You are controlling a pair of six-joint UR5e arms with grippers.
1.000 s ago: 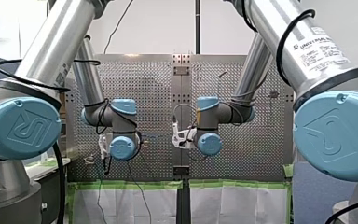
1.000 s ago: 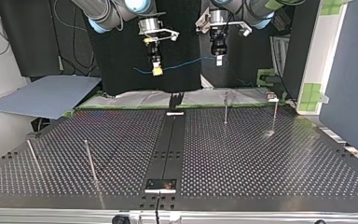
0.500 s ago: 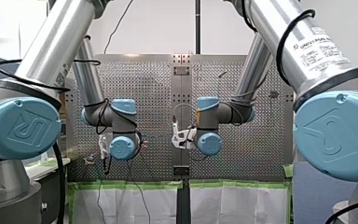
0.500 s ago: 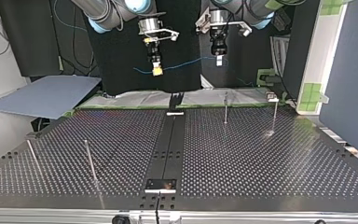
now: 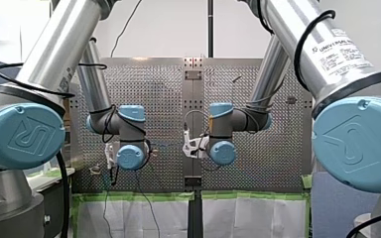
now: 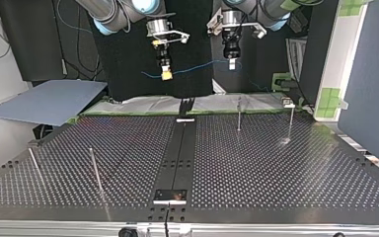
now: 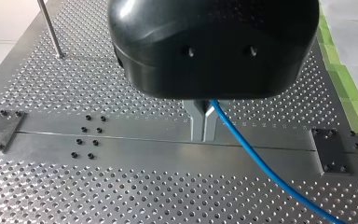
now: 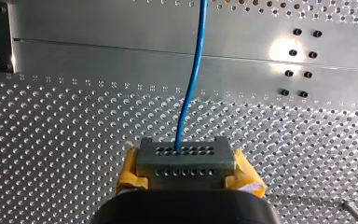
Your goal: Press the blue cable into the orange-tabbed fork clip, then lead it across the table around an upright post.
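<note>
While both grippers hang high over the table, the step in hand looks to be bringing the cable down toward the clip. Closest in, my left gripper (image 7: 204, 134) has its metal fingers (image 7: 196, 122) pinched together on the blue cable (image 7: 261, 165), which leaves the fingertips and slants away below them to one side. My right gripper (image 8: 185, 161) is clamped on the same cable, with yellow pads (image 8: 129, 170) showing either side of its grey tip and the strand running straight ahead from it. Between the two grippers the cable spans the air in a shallow line, apart from the table (image 7: 121, 154) beneath them. Farther ahead of my left gripper, off to its side, stands an upright post (image 7: 50, 28). I cannot make out the orange-tabbed fork clip in any view.

To do this step well, I judge the clip must be found first. Both grippers should then descend together so that the span stays level and crosses the fork's slot squarely. Keep only slight tension, since a hard pull could drag the cable through the fingers. Press straight down, with one gripper on each side of the clip.
</note>
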